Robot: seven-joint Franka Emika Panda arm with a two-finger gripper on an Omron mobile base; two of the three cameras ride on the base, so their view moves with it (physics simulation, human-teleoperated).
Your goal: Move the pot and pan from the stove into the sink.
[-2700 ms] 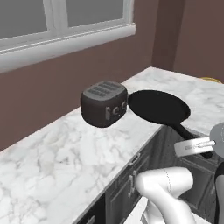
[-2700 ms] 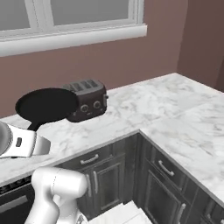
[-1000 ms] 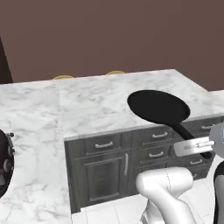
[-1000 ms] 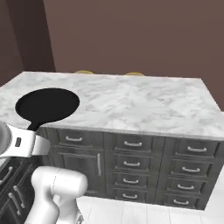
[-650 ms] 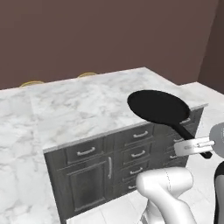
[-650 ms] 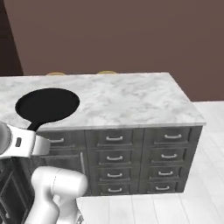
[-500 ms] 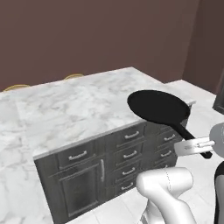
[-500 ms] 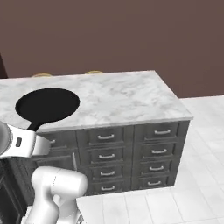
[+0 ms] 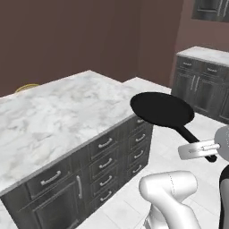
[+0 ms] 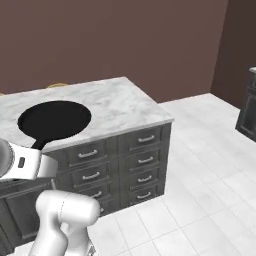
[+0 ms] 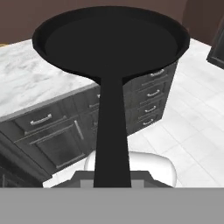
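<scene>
Dark brown walls close off the kitchen behind one marble-topped table point(image 9: 58, 112), an island with dark drawer fronts below. One pan point(image 9: 162, 108) is in sight, all black, held level in the air by its long handle. One gripper point(image 9: 203, 150) is clamped on the end of that handle, jaws narrow around it; in the hand view the handle runs straight away from the gripper to the round dish of the pan point(image 11: 111, 41).

From the gripper, the pan's dish lies straight ahead, and the table's corner sits beneath and beyond its far rim. In the left base view the dish overhangs the table's near edge and the drawers point(image 9: 107, 159) under it; in the right base view the pan point(image 10: 54, 120) appears over the marble top, near its front edge.

White tiled floor point(image 10: 200, 175) spreads wide and bare to the gripper's right, past the table's end. A second dark cabinet run point(image 9: 201, 85) with a pale top stands well apart across that floor. Two yellowish rounded objects show just past the table's far edge.
</scene>
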